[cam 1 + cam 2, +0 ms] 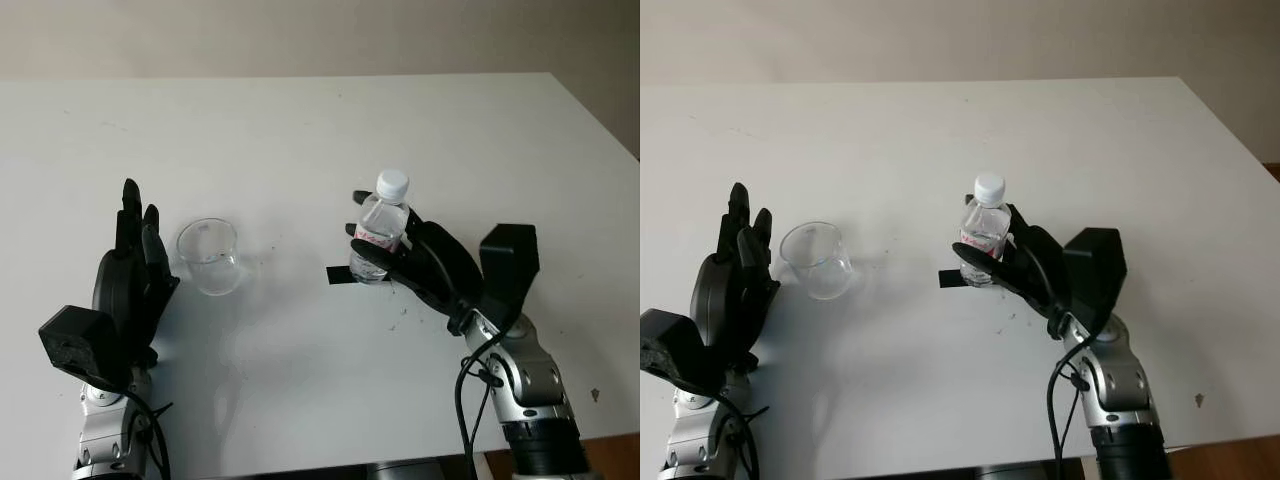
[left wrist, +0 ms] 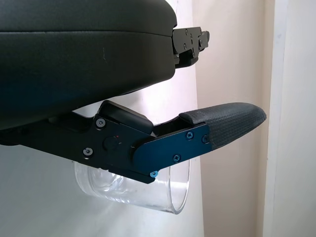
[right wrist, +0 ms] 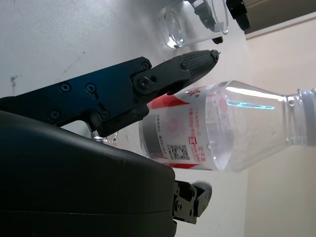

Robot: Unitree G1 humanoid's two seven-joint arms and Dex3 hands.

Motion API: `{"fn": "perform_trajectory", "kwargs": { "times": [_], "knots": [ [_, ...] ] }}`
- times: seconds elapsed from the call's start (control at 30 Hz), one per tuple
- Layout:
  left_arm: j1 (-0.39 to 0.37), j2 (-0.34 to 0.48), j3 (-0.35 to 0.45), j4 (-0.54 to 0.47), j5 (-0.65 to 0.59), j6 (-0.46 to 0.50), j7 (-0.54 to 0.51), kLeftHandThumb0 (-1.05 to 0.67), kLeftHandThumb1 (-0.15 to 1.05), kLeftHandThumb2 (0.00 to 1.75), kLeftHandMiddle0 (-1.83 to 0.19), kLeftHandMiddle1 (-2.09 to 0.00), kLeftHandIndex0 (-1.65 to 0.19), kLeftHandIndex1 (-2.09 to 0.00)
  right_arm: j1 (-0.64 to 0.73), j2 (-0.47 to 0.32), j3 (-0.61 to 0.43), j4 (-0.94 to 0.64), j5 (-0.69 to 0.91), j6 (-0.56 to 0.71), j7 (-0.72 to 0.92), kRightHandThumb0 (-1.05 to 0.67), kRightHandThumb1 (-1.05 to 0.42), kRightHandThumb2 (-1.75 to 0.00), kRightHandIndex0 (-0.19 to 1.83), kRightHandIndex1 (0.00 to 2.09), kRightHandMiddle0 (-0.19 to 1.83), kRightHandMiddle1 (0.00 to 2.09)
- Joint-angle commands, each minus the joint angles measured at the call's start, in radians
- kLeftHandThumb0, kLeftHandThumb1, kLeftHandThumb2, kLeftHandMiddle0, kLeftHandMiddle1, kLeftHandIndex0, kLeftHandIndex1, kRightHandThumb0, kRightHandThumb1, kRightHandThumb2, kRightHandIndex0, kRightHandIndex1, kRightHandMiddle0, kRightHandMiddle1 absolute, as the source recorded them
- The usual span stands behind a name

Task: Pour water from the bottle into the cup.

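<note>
A small clear water bottle (image 1: 383, 222) with a white cap and a red-and-white label stands upright at the table's middle right. My right hand (image 1: 400, 262) comes at it from the right, its fingers (image 3: 192, 61) curled around the bottle's (image 3: 222, 128) lower half. An empty clear plastic cup (image 1: 208, 256) stands upright at the middle left, a good hand's width left of the bottle. My left hand (image 1: 138, 240) stands open just left of the cup, fingers pointing away from me. In the left wrist view a finger (image 2: 227, 123) reaches past the cup (image 2: 168, 197) without gripping it.
The white table (image 1: 300, 130) stretches far back behind both objects. A strip of black tape (image 1: 337, 275) lies on the table at the bottle's foot. The table's right edge (image 1: 600, 120) runs diagonally at the far right, with a beige wall beyond the back edge.
</note>
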Motion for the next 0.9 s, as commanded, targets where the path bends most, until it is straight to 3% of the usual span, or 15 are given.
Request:
{"fn": "perform_trajectory", "kwargs": {
  "times": [0.0, 0.23, 0.43, 0.67, 0.87],
  "knots": [
    [-0.003, 0.005, 0.001, 0.007, 0.003, -0.005, -0.001, -0.88, 1.05, 0.75, 0.19, -0.27, 0.12, 0.00, 0.025, 0.000, -0.025, -0.023, 0.007, -0.009, -0.014, -0.75, -0.93, -0.05, -0.18, 0.01, -0.19, 0.09],
    [-0.004, 0.002, 0.000, 0.007, 0.001, -0.006, -0.003, -0.89, 1.05, 0.74, 0.19, -0.28, 0.12, 0.00, 0.038, -0.004, -0.035, 0.006, 0.007, -0.074, -0.013, -0.84, -0.92, -0.05, -0.19, 0.00, -0.19, 0.00],
    [-0.005, 0.004, 0.000, 0.011, 0.003, -0.010, -0.003, -0.88, 1.05, 0.74, 0.19, -0.28, 0.12, 0.00, 0.050, -0.032, -0.037, 0.099, -0.061, -0.279, -0.007, -0.92, -0.95, -0.06, -0.19, 0.00, -0.19, 0.00],
    [-0.009, 0.004, -0.001, 0.019, -0.002, -0.010, -0.009, -0.88, 1.05, 0.74, 0.19, -0.27, 0.12, 0.00, 0.072, -0.042, -0.021, 0.194, -0.211, -0.501, -0.117, -1.00, -0.97, -0.06, -0.19, 0.00, -0.19, 0.00],
    [-0.012, 0.003, -0.002, 0.020, 0.000, -0.013, -0.008, -0.88, 1.05, 0.74, 0.19, -0.28, 0.13, 0.00, 0.093, -0.015, -0.004, 0.233, -0.226, -0.588, -0.141, -0.99, -0.98, -0.06, -0.19, 0.00, -0.19, 0.00]
  ]
}}
